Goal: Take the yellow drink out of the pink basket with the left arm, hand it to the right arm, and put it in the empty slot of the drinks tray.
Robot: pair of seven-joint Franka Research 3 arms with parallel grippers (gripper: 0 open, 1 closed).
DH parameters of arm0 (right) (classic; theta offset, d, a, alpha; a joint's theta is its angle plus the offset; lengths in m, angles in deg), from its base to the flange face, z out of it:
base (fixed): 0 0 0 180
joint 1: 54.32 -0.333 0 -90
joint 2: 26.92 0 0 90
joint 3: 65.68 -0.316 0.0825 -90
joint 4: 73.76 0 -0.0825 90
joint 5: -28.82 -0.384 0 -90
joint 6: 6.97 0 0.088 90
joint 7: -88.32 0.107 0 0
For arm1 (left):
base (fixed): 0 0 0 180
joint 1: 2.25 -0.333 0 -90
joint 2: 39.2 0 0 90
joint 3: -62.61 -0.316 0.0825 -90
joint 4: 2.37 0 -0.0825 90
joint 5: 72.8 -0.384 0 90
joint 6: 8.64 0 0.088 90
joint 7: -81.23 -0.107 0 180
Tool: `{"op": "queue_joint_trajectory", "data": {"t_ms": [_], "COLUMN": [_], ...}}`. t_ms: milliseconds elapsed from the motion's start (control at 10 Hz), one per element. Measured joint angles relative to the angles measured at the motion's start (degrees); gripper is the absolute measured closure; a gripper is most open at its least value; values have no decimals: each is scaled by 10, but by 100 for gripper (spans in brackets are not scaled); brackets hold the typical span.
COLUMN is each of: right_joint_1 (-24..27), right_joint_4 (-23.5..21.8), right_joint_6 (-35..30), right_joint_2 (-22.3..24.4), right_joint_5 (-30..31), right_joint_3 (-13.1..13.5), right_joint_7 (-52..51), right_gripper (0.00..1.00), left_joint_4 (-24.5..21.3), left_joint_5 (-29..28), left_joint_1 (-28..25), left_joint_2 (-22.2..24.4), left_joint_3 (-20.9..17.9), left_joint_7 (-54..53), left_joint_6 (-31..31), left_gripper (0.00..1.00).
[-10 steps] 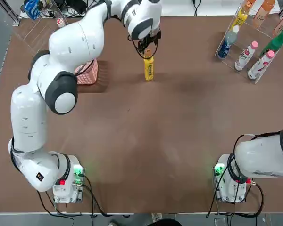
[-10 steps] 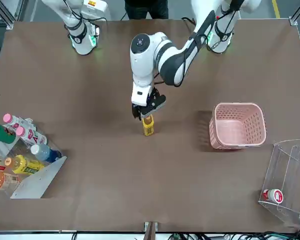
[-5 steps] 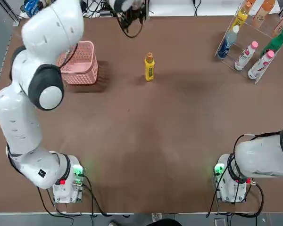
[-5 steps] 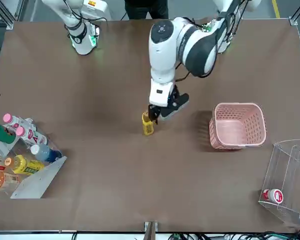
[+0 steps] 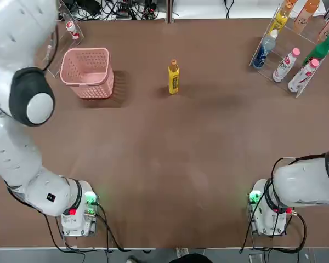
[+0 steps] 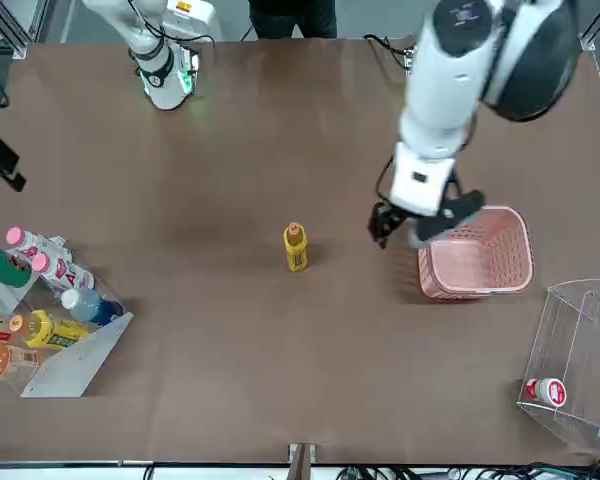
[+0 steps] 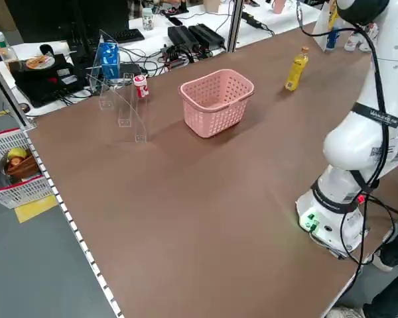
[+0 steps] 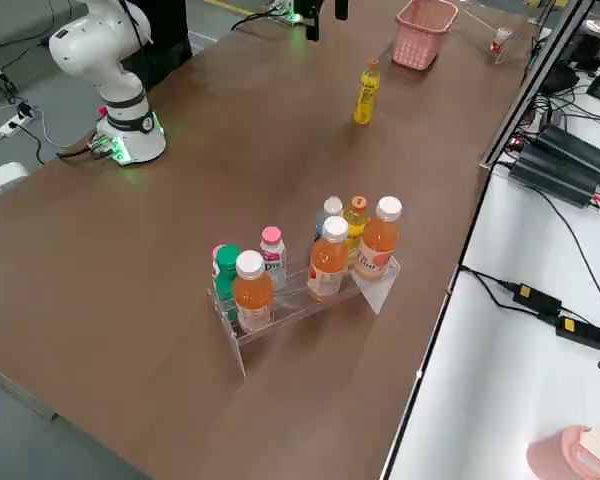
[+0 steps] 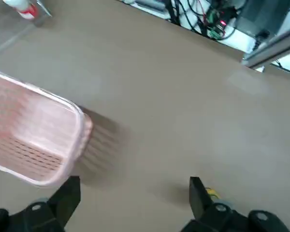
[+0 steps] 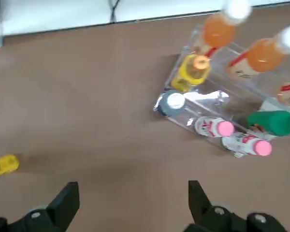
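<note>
My arm at the right edge, the yellow drink upright on the table

The pink basket (image 7: 217, 105) stands on the brown table (image 7: 179, 218), with the yellow drink (image 7: 296, 69) well apart from it, close to my white arm (image 7: 368, 139). Near the basket, on its other side, a small red-and-white bottle (image 7: 140, 87) sits in a clear acrylic rack (image 7: 125, 109); beyond the table's edge lie black boxes and tangled cables (image 7: 158, 61).
</note>
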Motion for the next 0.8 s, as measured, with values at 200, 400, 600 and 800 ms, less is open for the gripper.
{"op": "queue_joint_trajectory", "data": {"t_ms": [200,400,600,800], "right_joint_1": [-65,-129,-189,-236], "right_joint_4": [0,0,0,-4], "right_joint_6": [-2,-18,-19,-24], "right_joint_2": [0,0,0,-6], "right_joint_5": [1,1,1,2], "right_joint_3": [-8,-13,-14,-15], "right_joint_7": [53,71,75,76], "right_gripper": [1,1,1,1], "left_joint_4": [0,-1,-1,-2], "left_joint_5": [23,43,66,79], "left_joint_1": [-8,-14,-27,-55], "left_joint_2": [25,36,40,42], "left_joint_3": [-44,-82,-120,-127], "left_joint_7": [-87,-165,-231,-271], "left_joint_6": [28,42,45,49], "left_gripper": [0,0,0,0]}}
